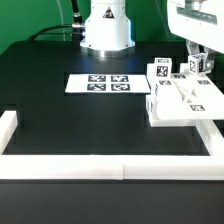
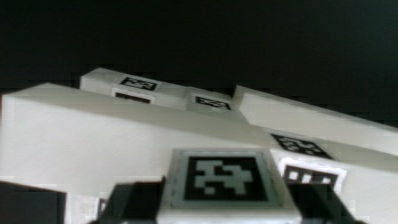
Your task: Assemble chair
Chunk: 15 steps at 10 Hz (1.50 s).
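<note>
You're at the right edge of the exterior frame, operator: the claw (image 1: 197, 62) hangs over the cluster of chunky white plastic chair parts (image 1: 182, 98), which sits on the black surface (image 1: 80, 125) against the white border rail (image 1: 212, 135) in the right middle of the frame. The flat white marker board (image 1: 107, 83) lies near frame centre, apart from the action.

In the wrist picture a small white tagged block (image 2: 228, 178) fills the lower centre, seemingly between the dark fingers (image 2: 121, 205). It looks gripped, but I cannot tell for sure how firmly or how far the jaws are closed. Behind it, the tagged white plates (image 2: 125, 110) run diagonally.

My read: you're seating this block onto the assembly. Square its tag with the plate edges, descend straight, and don't shove the cluster against the rail.
</note>
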Available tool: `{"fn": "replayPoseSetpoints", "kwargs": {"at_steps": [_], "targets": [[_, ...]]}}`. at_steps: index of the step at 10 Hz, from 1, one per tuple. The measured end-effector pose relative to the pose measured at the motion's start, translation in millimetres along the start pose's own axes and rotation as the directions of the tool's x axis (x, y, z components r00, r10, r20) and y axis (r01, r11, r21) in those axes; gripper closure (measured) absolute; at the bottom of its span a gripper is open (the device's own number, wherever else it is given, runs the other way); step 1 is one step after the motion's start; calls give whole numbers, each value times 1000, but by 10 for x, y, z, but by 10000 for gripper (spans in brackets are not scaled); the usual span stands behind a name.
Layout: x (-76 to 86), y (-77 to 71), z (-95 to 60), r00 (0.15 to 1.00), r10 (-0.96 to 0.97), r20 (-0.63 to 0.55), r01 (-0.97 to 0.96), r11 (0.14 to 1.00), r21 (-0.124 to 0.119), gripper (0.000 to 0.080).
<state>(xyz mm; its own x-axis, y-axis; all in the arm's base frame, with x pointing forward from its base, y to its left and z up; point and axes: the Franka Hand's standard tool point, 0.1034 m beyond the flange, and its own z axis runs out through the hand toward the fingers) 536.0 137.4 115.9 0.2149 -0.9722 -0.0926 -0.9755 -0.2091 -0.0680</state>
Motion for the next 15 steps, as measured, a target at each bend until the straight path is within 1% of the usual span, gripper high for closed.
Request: {"fn": "replayPoseSetpoints", "kwargs": {"at_steps": [1,3,4,6,7,8,9,10,11,12,15], "targets": [[-18,0,1,996,91,9,-91,996,1,515],[-42,-1,3,984,179,19,-179,984,0,515],[-66,0,5,961,274,28,-274,962,-2,515],[-87,1,10,937,348,35,-348,938,-6,515],[-88,1,10,946,321,36,-321,947,-5,515],[-87,5,11,957,287,36,-287,958,-7,344],[-83,29,4,966,256,39,-255,966,-35,201],[-83,34,-16,977,209,45,-207,977,-57,201],[-86,20,-38,992,111,56,-107,992,-62,159],[-91,20,-44,998,7,66,-2,998,-66,159],[-84,17,-44,974,-212,79,217,975,-50,150]]}}
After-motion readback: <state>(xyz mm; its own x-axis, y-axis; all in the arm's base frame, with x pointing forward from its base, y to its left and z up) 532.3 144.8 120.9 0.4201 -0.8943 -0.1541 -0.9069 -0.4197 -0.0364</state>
